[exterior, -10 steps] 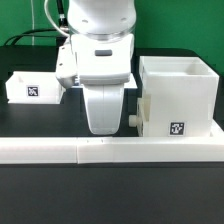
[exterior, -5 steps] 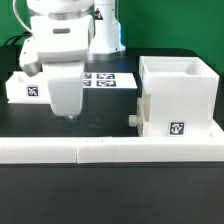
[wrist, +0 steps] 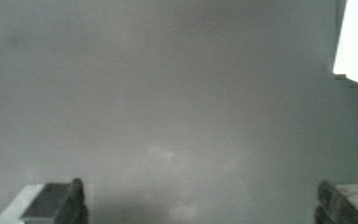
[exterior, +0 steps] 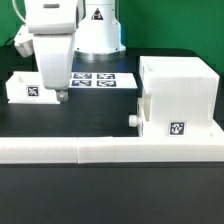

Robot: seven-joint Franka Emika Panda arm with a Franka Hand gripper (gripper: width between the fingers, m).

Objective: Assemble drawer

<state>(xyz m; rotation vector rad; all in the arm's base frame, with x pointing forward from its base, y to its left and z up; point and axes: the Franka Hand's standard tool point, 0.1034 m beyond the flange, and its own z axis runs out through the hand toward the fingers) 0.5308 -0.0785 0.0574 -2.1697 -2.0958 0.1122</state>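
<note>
— Exterior view?
— Drawer [exterior: 178, 95] on desk [exterior: 100, 112], exterior view's right, knob [exterior: 133, 118] pointing to that view's left. Small box [exterior: 22, 88] far left, long axis across, claw [exterior: 60, 96] by its right end.
— Wrist view?
— Fingertips [wrist: 51, 203] spread wide, gripping nothing, above dark desk.

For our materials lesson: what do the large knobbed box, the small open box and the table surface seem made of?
Large knobbed box: probably plastic, perhaps 3D-printed; uniformly white, matte, thick walls. Small open box: same matte white look, likely plastic too. Table surface: black and dull, no glare; cloth or matte coating, cannot tell.
</note>
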